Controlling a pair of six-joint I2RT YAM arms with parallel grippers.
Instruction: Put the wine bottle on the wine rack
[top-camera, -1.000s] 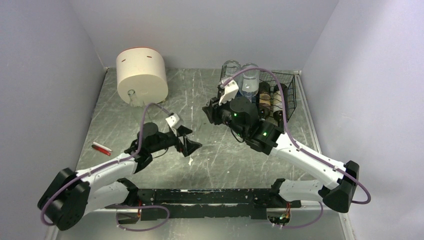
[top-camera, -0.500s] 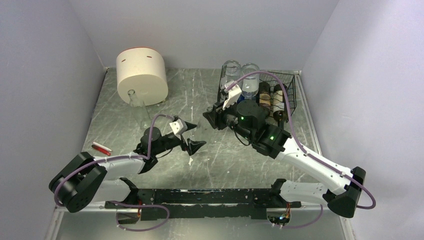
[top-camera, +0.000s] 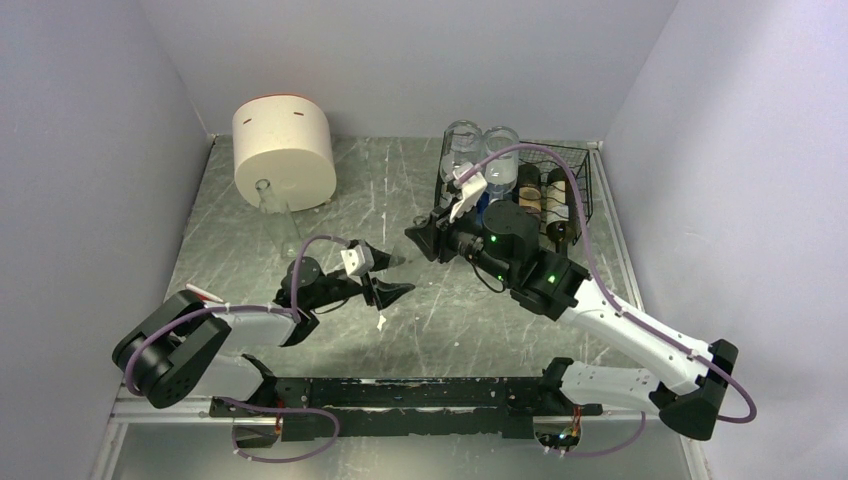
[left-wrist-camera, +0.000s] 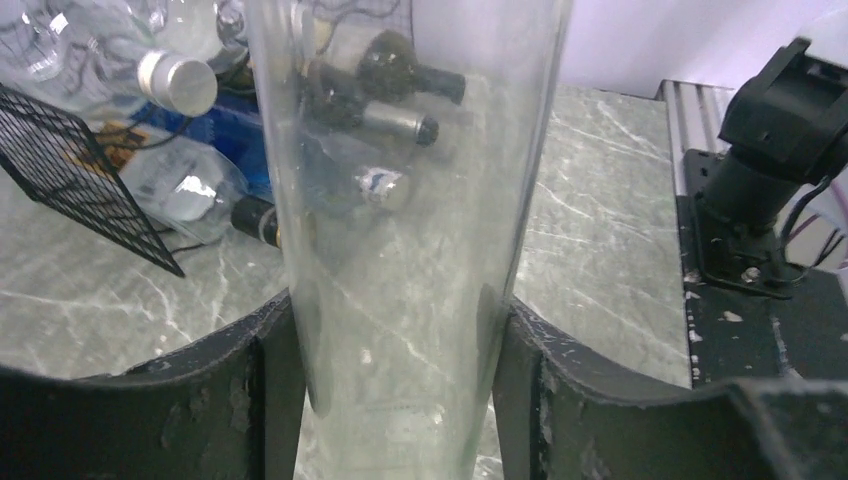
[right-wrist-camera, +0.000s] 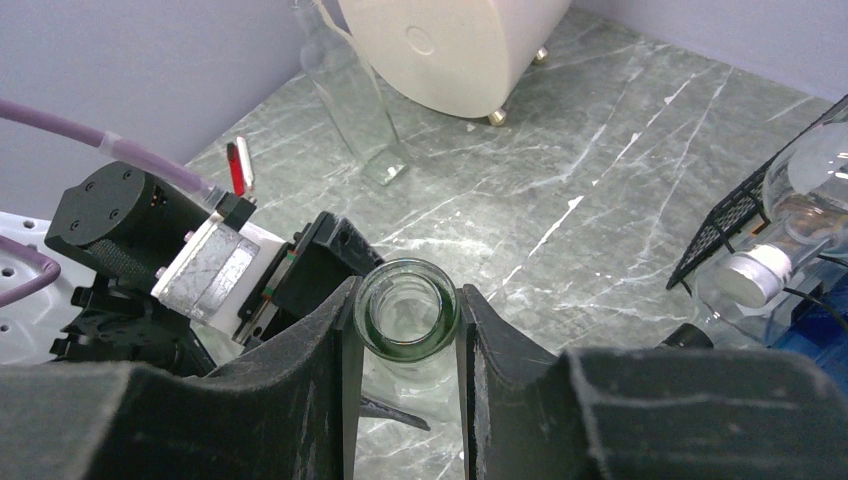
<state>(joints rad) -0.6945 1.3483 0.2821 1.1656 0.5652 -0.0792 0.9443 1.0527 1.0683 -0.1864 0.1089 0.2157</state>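
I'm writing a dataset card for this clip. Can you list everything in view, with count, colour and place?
wine bottle: one, clear glass, mid-table, held between both grippers
wine rack: one, black wire, far right of the table
racked bottles: at least four, two clear on top and dark ones below, lying in the rack
cream container: one, cream, cylindrical, far left
spare bottle: one, clear glass, beside the container
red object: one, red, small, near the left edge
table: one, grey marbled
left gripper: one, black, closed on the bottle's body
right gripper: one, black, closed on the bottle's neck
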